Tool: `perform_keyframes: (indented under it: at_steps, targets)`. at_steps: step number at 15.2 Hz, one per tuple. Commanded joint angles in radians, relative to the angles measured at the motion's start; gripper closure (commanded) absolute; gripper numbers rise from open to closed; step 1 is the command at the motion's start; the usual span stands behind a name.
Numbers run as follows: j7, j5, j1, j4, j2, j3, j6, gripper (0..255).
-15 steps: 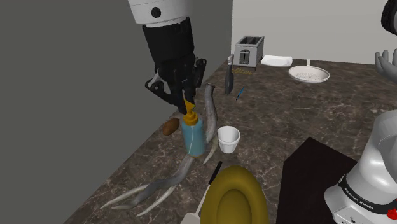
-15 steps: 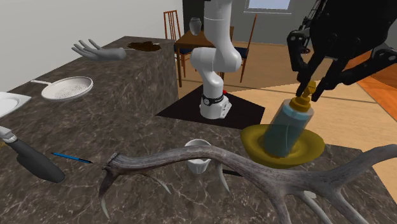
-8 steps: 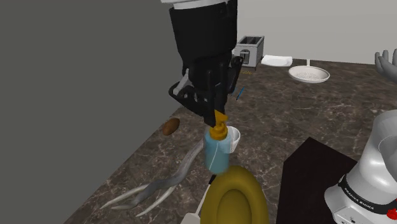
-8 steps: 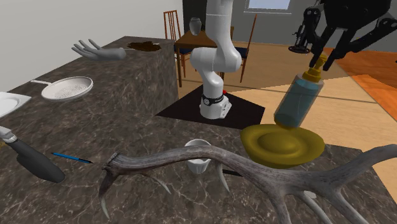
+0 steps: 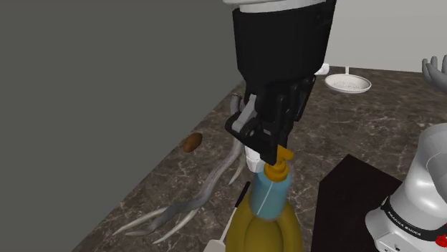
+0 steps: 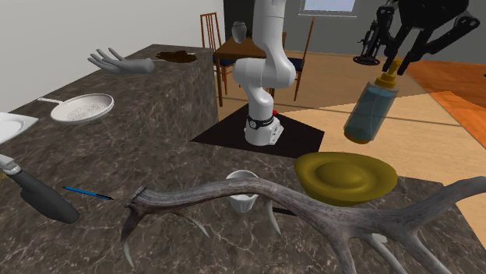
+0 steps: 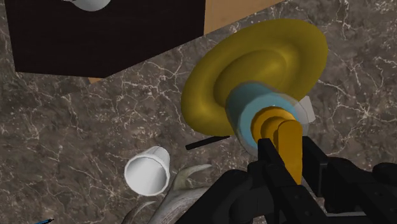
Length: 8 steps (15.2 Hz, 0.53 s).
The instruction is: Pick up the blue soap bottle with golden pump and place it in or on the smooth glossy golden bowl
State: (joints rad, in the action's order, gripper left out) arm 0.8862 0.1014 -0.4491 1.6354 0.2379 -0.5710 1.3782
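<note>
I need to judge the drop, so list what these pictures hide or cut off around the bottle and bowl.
Shoulder view: the bowl is cut off by the bottom edge and partly covered by the bottle.
Wrist view: the bottle's base is hidden under its own body, so its gap to the bowl cannot be read.
Second exterior view: the gripper runs off the top edge, the antler off the bottom edge.
</note>
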Motion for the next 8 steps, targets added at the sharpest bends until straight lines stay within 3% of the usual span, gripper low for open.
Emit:
perform_keyframes:
  at_steps: [1, 8]
  targets:
    - [-0.005, 0.006, -0.001, 0.039, 0.014, 0.003, 0.027, 255]
    - [-0.018, 0.023, -0.007, 0.168, 0.050, 0.008, 0.123, 255]
